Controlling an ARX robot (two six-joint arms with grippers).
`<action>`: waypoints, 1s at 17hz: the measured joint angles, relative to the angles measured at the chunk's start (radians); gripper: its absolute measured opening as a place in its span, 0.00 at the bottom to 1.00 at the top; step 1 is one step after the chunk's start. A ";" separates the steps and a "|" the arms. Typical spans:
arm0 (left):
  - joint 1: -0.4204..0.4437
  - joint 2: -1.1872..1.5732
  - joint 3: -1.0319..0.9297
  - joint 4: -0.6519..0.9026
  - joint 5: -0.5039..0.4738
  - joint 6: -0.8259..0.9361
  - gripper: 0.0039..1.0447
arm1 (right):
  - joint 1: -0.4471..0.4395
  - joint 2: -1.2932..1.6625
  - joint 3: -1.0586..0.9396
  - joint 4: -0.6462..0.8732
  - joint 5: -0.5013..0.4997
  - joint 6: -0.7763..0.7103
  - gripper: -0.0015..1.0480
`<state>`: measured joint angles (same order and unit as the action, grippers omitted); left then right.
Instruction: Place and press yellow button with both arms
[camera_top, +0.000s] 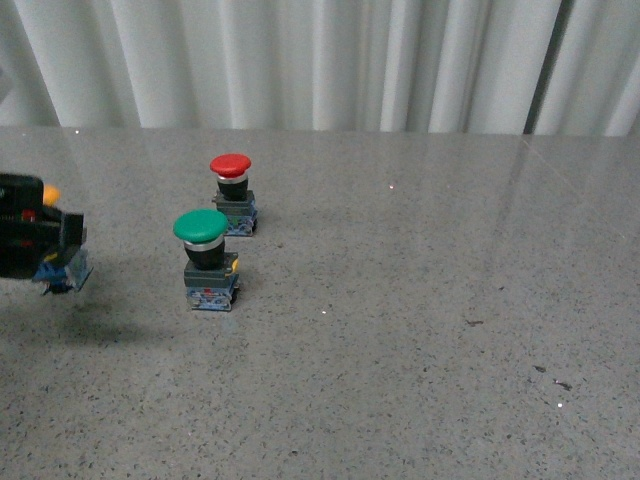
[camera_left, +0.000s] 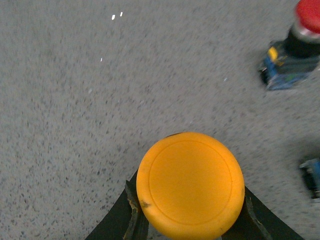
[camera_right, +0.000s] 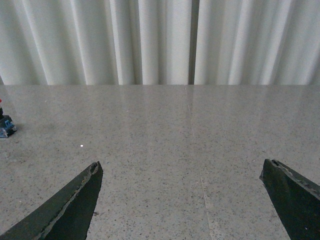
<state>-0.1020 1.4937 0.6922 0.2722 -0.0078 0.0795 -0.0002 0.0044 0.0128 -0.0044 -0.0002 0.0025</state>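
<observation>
Between the sides of my left pincer the yellow button is sitting, pinched by its body below the cap. The left wrist view is showing the round cap facing the camera with a dark finger on either side. That pincer is hanging clear of the surface, judging by the shadow lying beneath it, so the button is not yet set down. My right pincer is standing spread wide with nothing between its fingers, looking out over bare surface. Off to the inner side of the left pincer, toward the right arm, the green button is standing upright. The red button is standing just past it, farther from the pincer, and both are apart from it. As I am reading it, the step in hand is the placing. I am wanting to carry the button to open surface on the right pincer's side, well apart from those two, and lower it with the base flat and the cap up. Then I am wanting to steady it there so the right pincer can come down squarely on the cap's centre, since pressing off-centre could tip it. I am seeing no container anywhere in these views.
</observation>
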 joint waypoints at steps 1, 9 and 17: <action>-0.063 -0.088 0.043 -0.029 -0.023 -0.001 0.28 | 0.000 0.000 0.000 0.000 0.000 0.000 0.94; -0.454 0.056 0.256 -0.044 -0.190 -0.191 0.27 | 0.000 0.000 0.000 0.000 0.000 0.000 0.94; -0.541 0.291 0.296 0.016 -0.194 -0.271 0.27 | 0.000 0.000 0.000 0.000 0.000 0.000 0.94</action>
<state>-0.6430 1.7844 0.9878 0.2882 -0.2020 -0.1917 -0.0002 0.0044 0.0128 -0.0044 -0.0002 0.0025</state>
